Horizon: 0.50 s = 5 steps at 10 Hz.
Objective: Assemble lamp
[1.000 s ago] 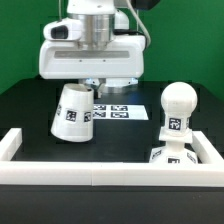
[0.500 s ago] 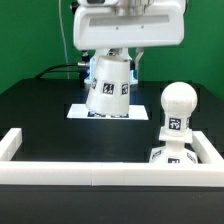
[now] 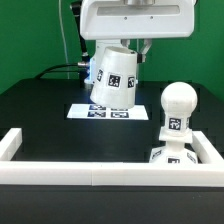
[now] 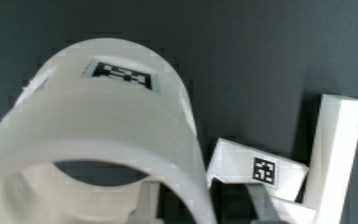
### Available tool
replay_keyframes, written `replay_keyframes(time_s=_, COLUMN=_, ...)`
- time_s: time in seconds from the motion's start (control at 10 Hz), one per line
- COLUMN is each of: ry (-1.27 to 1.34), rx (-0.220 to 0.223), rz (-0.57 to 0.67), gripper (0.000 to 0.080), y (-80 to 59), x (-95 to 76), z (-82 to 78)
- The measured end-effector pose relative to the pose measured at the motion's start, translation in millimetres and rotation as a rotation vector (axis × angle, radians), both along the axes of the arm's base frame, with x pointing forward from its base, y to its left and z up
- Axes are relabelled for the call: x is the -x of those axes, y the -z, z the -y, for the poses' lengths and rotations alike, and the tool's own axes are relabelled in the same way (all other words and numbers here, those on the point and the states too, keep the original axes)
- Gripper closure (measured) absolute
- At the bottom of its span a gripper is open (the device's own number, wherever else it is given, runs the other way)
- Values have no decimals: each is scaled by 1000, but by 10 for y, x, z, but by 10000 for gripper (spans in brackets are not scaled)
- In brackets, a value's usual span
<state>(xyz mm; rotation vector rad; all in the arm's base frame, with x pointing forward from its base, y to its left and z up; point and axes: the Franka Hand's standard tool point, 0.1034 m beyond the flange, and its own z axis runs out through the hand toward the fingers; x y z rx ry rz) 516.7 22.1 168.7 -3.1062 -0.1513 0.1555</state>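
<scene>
- Three lamp parts on record, all of them visible: the shade point(image 3: 114, 77) is held aloft, tilted, above the marker board point(image 3: 105, 112); the bulb point(image 3: 176, 118) stands upright at the exterior view's right, apparently seated on the base, whose lower part is hidden behind the rail point(image 3: 110, 166).
- End effector point(image 3: 122, 48): its fingers show at the shade's upper rim. The shade hangs clear of the counter point(image 3: 40, 110), so it is judged clamped on the shade's upper part; the grip itself is visible.
- Wrist view: the shade point(image 4: 105, 130) fills most of the picture, its open mouth facing the camera; one corner of the lamp base point(image 4: 265, 165) shows beside it.
- Step in hand, as judged: carrying the shade toward the bulb.
- Handling advice: level the shade before travel, so that its mouth faces down. Centre it over the ball head. Lower slowly and straight. Keep clear of the rail and avoid knocking the bulb sideways.
- Labels: black-and-white square markers on the shade, the bulb stem, the base and the marker board.
- Brands or legible writing: none visible.
</scene>
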Motion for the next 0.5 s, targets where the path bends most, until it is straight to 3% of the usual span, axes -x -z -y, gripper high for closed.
replay_keyframes(time_s=0.1, ry=-1, rx=0, rz=1, gripper=755, y=-9, x=-8, z=-7)
replay_keyframes(time_s=0.2, ry=-15, rx=-8, rz=-25, gripper=755, y=-162, x=-69, z=-70)
replay_keyframes(time_s=0.5, ry=6, rx=-27, rz=-6, gripper=755, y=-679, x=-507, z=-322)
